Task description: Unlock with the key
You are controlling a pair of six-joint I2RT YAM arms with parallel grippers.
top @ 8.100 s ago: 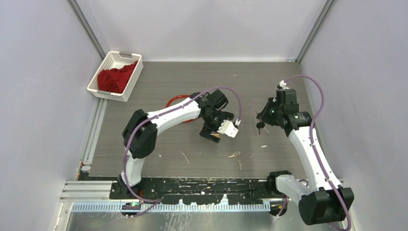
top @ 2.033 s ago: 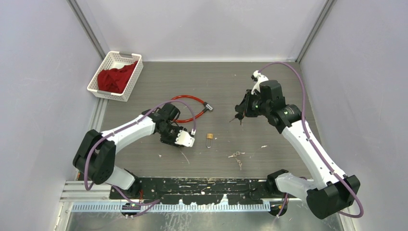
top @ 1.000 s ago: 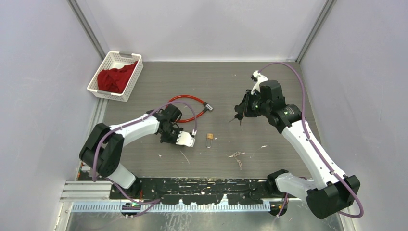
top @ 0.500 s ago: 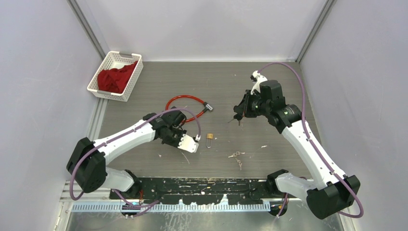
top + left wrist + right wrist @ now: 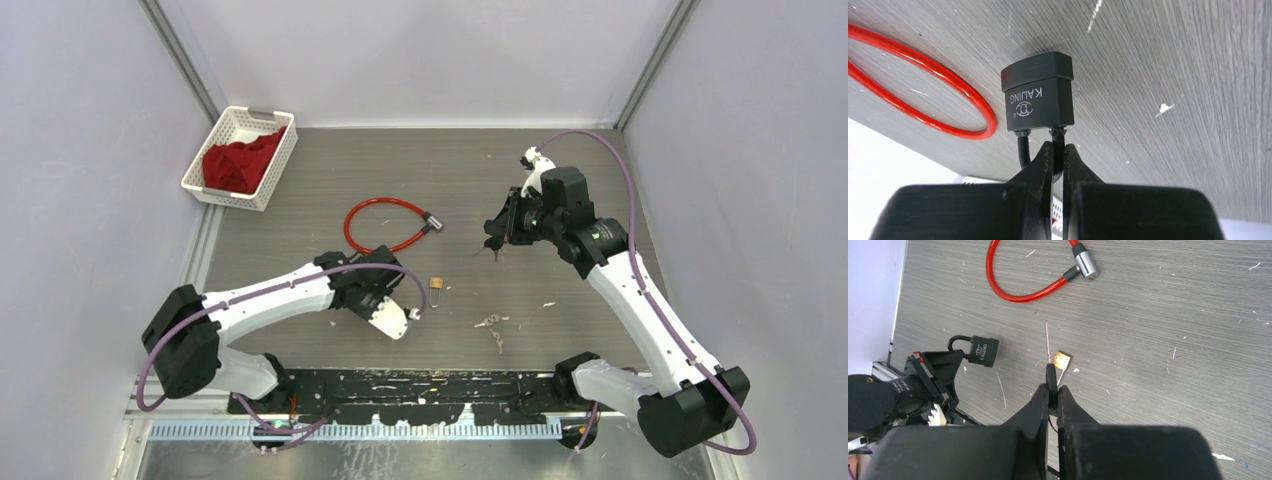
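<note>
Black rectangular padlock [image 5: 1038, 95], stamped KAJING, hangs from our left gripper [image 5: 1058, 150], whose fingers are pinched nearly together on one leg of its dark wire shackle. It sits over the grey wood-grain table [image 5: 560, 170] toward the near edge, left of the middle; we cannot tell whether its body touches the surface. Our right gripper [image 5: 1053, 387] is clamped on the black head of a thin pale metal key [image 5: 1047, 340], with the blade pointing out past the fingertips. It is held above the table right of centre, well apart from the black padlock. Between the two, flat on the table, lies a small brass padlock [image 5: 1062, 360]. A red cable lock with a silver end [image 5: 1083, 262] lies farther back.

We judge the black padlock to be small, hard and dense, with a smooth casing. Held by one shackle leg alone, it can pivot around our fingers, so a push from the key may swing it aside rather than seat the blade. A hold across the flat faces of the body would be steadier and leave the bottom face free. We cannot see the keyhole. The key is stiff but slender and could twist in our grip if it meets the lock off-axis, so we should line it up squarely and press gently.
</note>
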